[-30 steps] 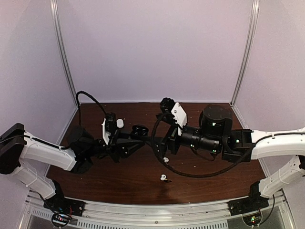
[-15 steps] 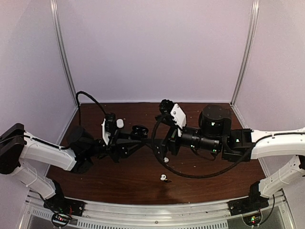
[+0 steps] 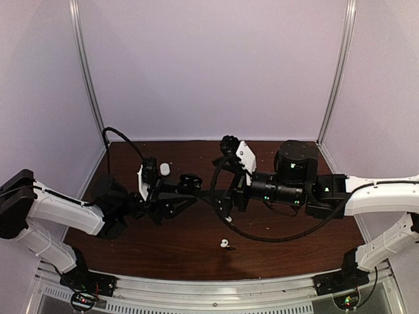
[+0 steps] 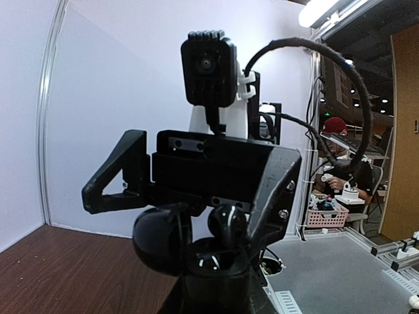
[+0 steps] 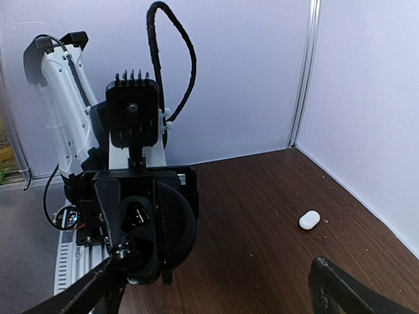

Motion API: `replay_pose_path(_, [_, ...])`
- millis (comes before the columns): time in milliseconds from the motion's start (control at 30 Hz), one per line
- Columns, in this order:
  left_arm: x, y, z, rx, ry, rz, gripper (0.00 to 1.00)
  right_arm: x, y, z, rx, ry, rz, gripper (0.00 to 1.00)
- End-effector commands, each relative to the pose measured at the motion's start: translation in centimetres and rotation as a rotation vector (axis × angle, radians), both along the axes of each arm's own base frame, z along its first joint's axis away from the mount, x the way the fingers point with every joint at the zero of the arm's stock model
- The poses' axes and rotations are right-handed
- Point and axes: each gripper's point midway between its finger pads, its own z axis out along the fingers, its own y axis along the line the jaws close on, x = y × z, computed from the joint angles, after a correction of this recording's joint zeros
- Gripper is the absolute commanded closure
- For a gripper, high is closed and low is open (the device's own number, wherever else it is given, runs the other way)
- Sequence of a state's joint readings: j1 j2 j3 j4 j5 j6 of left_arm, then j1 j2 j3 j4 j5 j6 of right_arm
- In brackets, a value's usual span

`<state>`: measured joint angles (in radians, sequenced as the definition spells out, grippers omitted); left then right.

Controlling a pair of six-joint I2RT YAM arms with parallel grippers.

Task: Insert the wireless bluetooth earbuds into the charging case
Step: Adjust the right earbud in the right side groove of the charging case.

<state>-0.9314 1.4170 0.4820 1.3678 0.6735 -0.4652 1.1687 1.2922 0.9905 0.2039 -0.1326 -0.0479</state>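
Left end effector (image 3: pixel 190 180) and right end effector (image 3: pixel 220 178) crowd mid-table (cable (image 3: pixel 262 237) loops below); far table (image 3: pixel 190 149) open

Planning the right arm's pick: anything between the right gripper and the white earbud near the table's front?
Only the right arm's own black cable: in the top view its loop runs between the open right gripper and the earbud. Whether the cable touches the table is unclear.
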Motion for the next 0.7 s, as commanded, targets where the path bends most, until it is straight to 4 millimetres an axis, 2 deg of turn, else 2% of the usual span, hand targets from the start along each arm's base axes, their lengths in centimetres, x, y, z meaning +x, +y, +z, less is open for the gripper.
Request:
replay_pose_path(0, [-1.1,0.8,1.5,-0.065,-0.056,-0.024,0.98,-0.3,-0.5,0.6,0.015,0.009,0.02,0.0])
replay_pose_path(300, [-1.2,0.9,1.5,-0.068,-0.056,-0.029,0.98,0.2,-1.0,0.7,0.027,0.025,0.016,0.01])
replay_pose_path(667, [-1.1,0.8,1.3,-0.066,-0.055,-0.028,0.98,-1.1,-1.0,1.7,0.06,0.014,0.09,0.01])
